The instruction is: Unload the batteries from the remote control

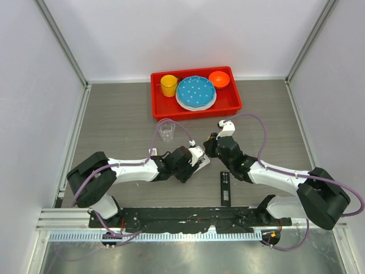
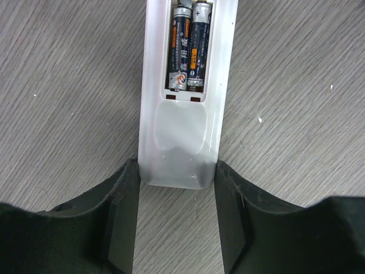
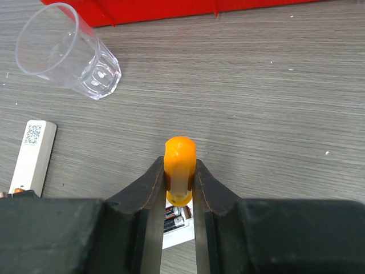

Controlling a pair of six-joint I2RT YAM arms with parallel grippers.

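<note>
- The left claw (image 2: 177, 174) is about half open, its two fingers pressed on either side of the near end of the remote (image 2: 181, 131), holding it flat on the table
- The remote is white and lies back side up with its battery bay uncovered, running toward 12 o'clock in the left wrist view
- Two dark batteries (image 2: 186, 48) with orange bands sit side by side in that bay
- A clear glass (image 1: 166, 131) stands at 11 o'clock from the remote, well apart from it
- A white flat piece (image 3: 34, 149) with a printed square code lies at 9 o'clock in the right wrist view
- The right claw (image 3: 180, 184) is nearly closed, clamped on the orange handle of a screwdriver (image 3: 180, 162) just above the battery bay; its tip is hidden
- A black strip (image 1: 225, 188) lies at 5 o'clock from the remote
- A red tray (image 1: 229, 104) at 12 o'clock holds a yellow cup (image 1: 169, 85), a blue plate (image 1: 195, 91) and an orange bowl (image 1: 219, 79)
- The table (image 1: 114, 120) is grey wood grain, with plain white walls (image 1: 182, 34) on three sides and a metal rail (image 1: 74, 217) along the near edge
</note>
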